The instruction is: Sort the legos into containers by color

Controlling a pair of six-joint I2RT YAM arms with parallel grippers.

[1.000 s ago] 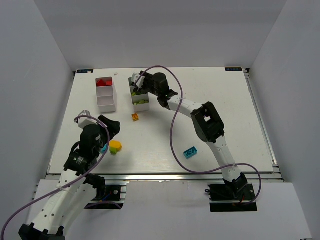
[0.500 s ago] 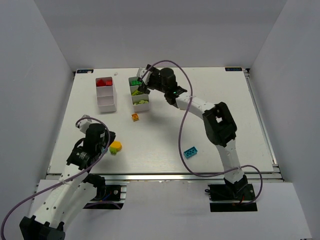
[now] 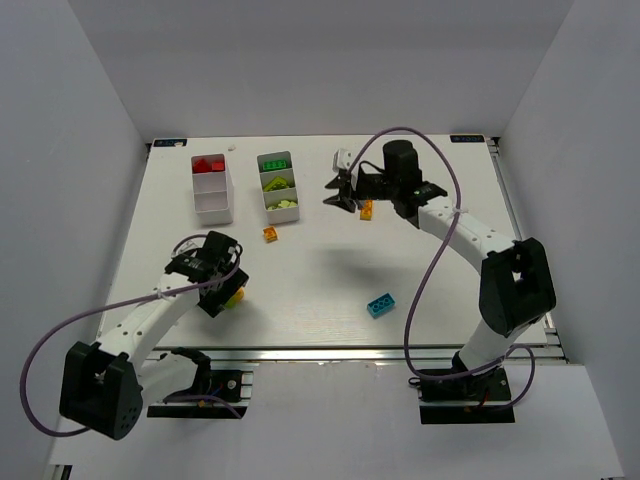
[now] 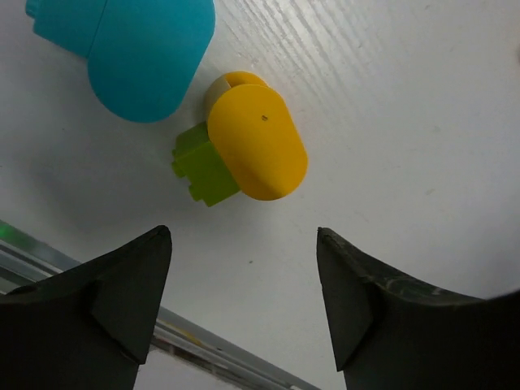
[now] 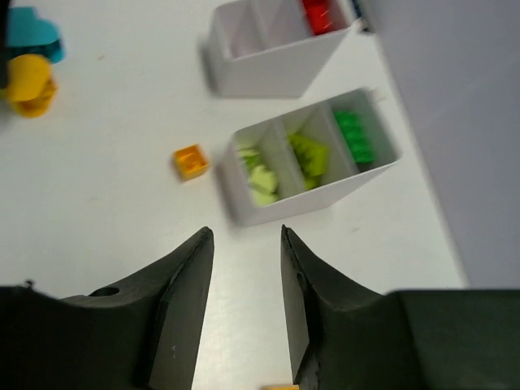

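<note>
1. We cannot identify the orange sliver (image 5: pixel 280 387) between the right fingers, because the bottom edge of the right wrist view cuts it off. The rounded cyan piece (image 4: pixel 138 49) is cropped by the top of the left wrist view, and in the overhead view the left arm hides it.
2. The left gripper (image 4: pixel 242 240) is spread wide and holds nothing, at 8 o'clock on the table (image 3: pixel 450 270). Just beyond its tips, a rounded orange piece (image 4: pixel 256 142) touches a lime brick (image 4: pixel 203 166).
3. The right gripper (image 5: pixel 242 244), near 12 o'clock, is released with a narrow gap and nothing between its tips. An orange brick (image 3: pixel 366 209) lies just beside it, at its 4 o'clock.
4. Two white trays stand side by side at 11 o'clock. The left tray (image 3: pixel 211 188) has red bricks (image 3: pixel 208 165) in its far compartment. The right tray (image 3: pixel 284 217) has green bricks (image 3: pixel 272 163) in the far compartment and lime-yellow bricks (image 3: pixel 280 194) in the other two.
5. A square orange brick (image 3: pixel 270 234) lies near the right tray's 6 o'clock end, and a cyan brick (image 3: pixel 380 304) lies at 5 o'clock.
6. The table is white and faintly grained, with a metal rail (image 3: pixel 320 352) along its near edge and pale grey walls (image 3: pixel 330 70) around it.
</note>
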